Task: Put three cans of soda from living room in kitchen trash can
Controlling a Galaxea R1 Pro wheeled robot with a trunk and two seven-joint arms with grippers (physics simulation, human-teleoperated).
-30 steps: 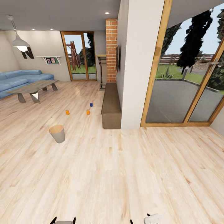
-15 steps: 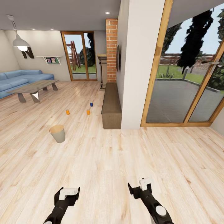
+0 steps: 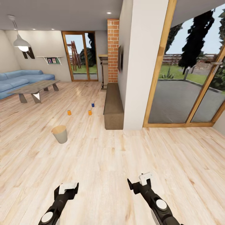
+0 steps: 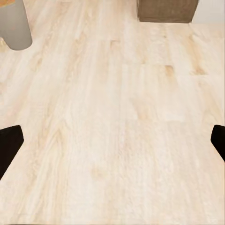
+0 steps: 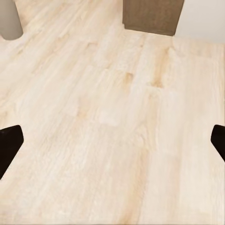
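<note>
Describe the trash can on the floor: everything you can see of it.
The trash can is a small round bucket tapering toward its base, grey outside and coppery-brown inside. It stands upright and open-topped on the pale wood-plank floor; its contents cannot be seen. Nothing touches it. It sits nearer the robot than the two orange cans and the blue can, apart from all three. Its grey wall also appears in the left wrist view.

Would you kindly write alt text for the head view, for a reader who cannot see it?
Three soda cans, two orange and one blue, stand on a pale wood floor beyond a small grey trash can, beside a long dark bench. The left gripper and right gripper hang open and empty in the foreground; a blue sofa and low table sit far left.
</note>
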